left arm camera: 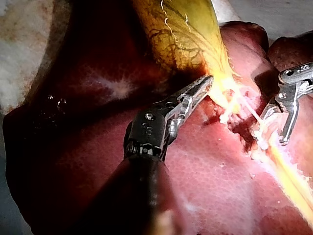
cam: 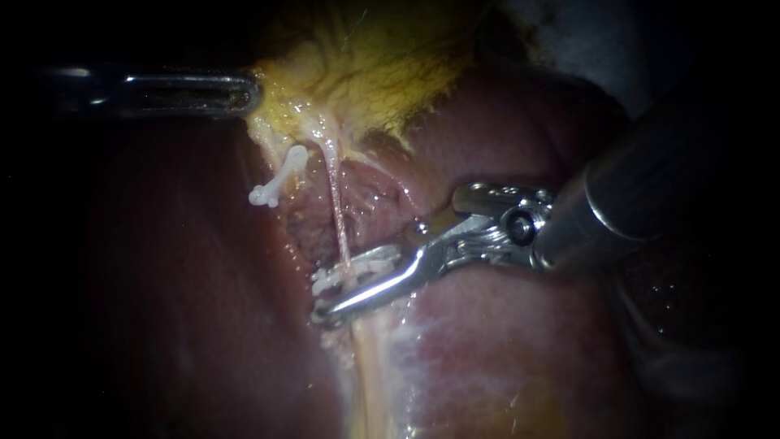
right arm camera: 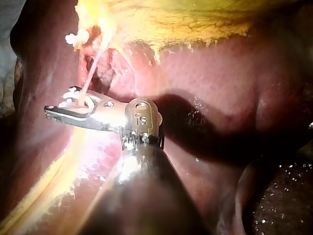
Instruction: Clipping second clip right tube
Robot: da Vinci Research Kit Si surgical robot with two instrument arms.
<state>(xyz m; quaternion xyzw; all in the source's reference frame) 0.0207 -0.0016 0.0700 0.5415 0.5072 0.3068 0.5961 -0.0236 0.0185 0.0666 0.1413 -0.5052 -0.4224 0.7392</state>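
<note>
Between the right instrument's (cam: 322,296) jaws a clip (cam: 363,263) hugs the tube (cam: 336,210), not squeezed shut yet, I think; the left instrument (cam: 249,93) pinches the gallbladder (cam: 370,73).

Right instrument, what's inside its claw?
The right instrument holds a white clip in its claw, with the thin right tube running through it. Metal hides whether the clip has latched.

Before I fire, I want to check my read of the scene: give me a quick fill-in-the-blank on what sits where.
1. The right instrument carries a white ____ between its jaws.
2. Those jaws straddle a thin pale ____ stretched over the liver.
3. The left instrument has its tip at the edge of the yellow ____.
Missing: clip; tube; gallbladder.
</note>
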